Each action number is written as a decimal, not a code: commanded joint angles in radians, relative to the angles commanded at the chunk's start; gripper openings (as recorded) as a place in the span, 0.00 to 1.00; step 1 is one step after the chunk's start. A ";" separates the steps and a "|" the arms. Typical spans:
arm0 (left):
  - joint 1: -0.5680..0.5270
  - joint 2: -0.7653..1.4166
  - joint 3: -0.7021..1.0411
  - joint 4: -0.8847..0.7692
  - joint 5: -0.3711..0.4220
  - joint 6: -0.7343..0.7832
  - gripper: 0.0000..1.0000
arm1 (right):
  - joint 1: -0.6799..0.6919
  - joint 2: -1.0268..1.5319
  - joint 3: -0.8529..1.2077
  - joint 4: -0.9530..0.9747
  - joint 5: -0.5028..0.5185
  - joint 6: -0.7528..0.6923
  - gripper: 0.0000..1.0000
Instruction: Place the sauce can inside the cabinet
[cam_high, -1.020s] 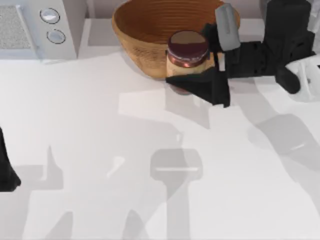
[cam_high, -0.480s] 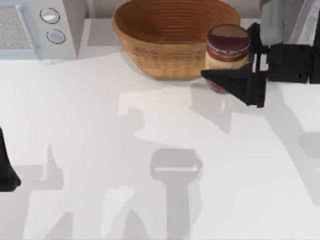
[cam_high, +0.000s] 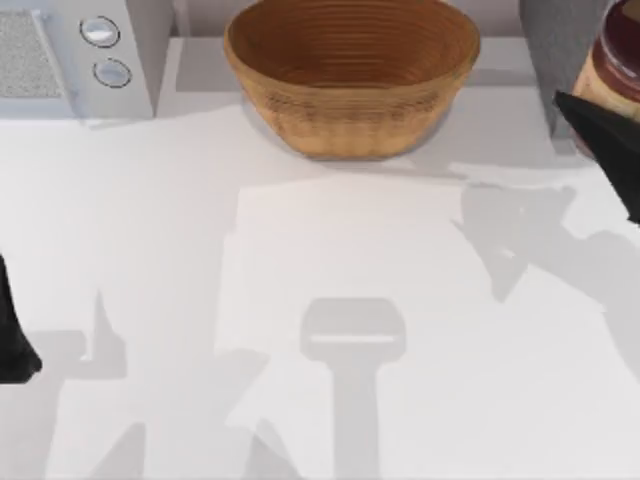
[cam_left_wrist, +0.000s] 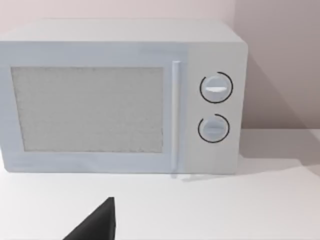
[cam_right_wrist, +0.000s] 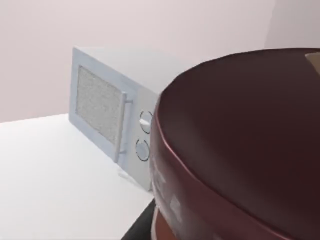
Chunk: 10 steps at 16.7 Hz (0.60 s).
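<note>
The sauce can (cam_high: 608, 62), with its dark maroon top and orange-yellow label, hangs at the far right edge of the top view, partly cut off by it. My right gripper (cam_high: 610, 108) is shut on the sauce can, one black finger (cam_high: 598, 125) showing below the label. The can's maroon lid (cam_right_wrist: 240, 150) looms close in the right wrist view. The cabinet (cam_high: 556, 45), a grey box, stands at the back right, directly left of the can. My left arm (cam_high: 12, 345) is parked at the table's left edge.
A big woven brown basket (cam_high: 350, 75) stands at the back middle. A white appliance with two round dials (cam_high: 70, 55) sits at the back left, and appears as well in the wrist views (cam_left_wrist: 125, 97) (cam_right_wrist: 107, 112). The white table (cam_high: 320, 300) stretches in front.
My right gripper has carried the sauce can to the right, from in front of the basket to the far right edge beside the cabinet. The left arm has not moved.
</note>
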<state>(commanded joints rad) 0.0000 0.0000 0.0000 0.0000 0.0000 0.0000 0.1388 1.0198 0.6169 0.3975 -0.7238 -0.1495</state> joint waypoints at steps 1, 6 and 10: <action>0.000 0.000 0.000 0.000 0.000 0.000 1.00 | -0.008 -0.067 -0.026 -0.014 0.039 0.001 0.00; 0.000 0.000 0.000 0.000 0.000 0.000 1.00 | -0.042 -0.395 -0.196 -0.104 0.245 0.036 0.00; 0.000 0.000 0.000 0.000 0.000 0.000 1.00 | -0.069 -0.749 -0.382 -0.211 0.483 0.074 0.00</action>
<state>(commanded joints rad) 0.0000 0.0000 0.0000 0.0000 0.0000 0.0000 0.0701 0.2710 0.2349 0.1868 -0.2410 -0.0757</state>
